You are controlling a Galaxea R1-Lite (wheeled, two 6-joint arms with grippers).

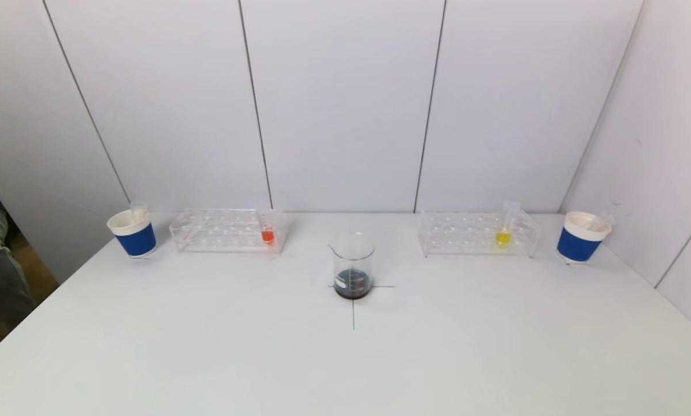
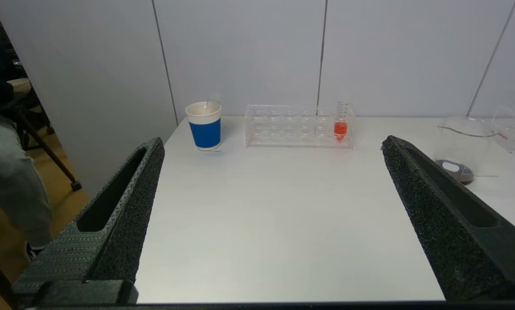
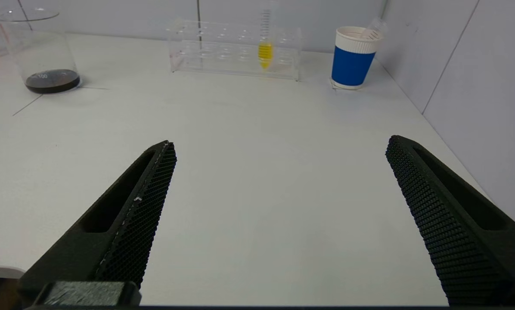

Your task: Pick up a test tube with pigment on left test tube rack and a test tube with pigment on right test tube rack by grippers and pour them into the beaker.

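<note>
Both grippers' jaws wide over white table (image 1: 207,346), left gripper (image 2: 270,146), right gripper (image 3: 279,148).

White worktop (image 1: 207,346), clear racks, red-orange pigment tube (image 1: 268,235), yellow pigment tube (image 1: 503,236), dark brown liquid in clear beaker (image 1: 353,271), blue-banded white cups (image 1: 133,232), black textured jaws

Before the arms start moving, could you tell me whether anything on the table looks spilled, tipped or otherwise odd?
Nothing is spilled or tipped. The beaker already holds a dark liquid layer at its bottom, though the red tube and yellow tube are in their racks. Each blue cup holds an empty tube leaning on its rim.
</note>
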